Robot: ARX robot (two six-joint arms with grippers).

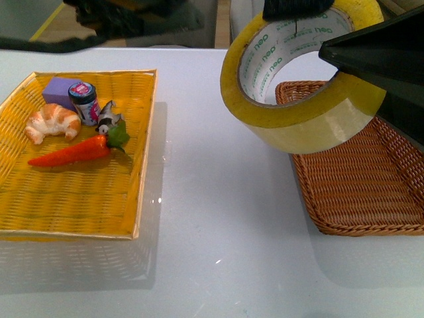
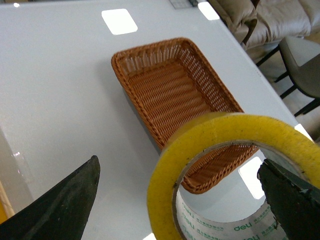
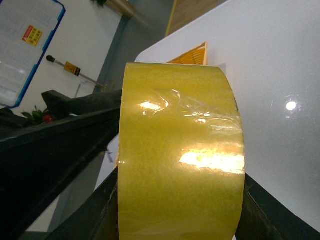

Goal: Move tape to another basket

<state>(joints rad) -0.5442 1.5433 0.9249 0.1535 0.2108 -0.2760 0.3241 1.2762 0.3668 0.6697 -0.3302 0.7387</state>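
One tape (image 1: 305,126), upper right of frame, clamped in right end effector (image 3: 180,175) over one basket (image 1: 364,192); left end effector (image 2: 177,165) spread wide.

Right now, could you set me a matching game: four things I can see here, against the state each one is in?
Things:
1 tape roll
2 brown wicker basket
3 yellow tray
4 carrot

States:
a empty
b lying in the tray
c held up in the air
d holding several things

Pairs: 1-c, 2-a, 3-d, 4-b
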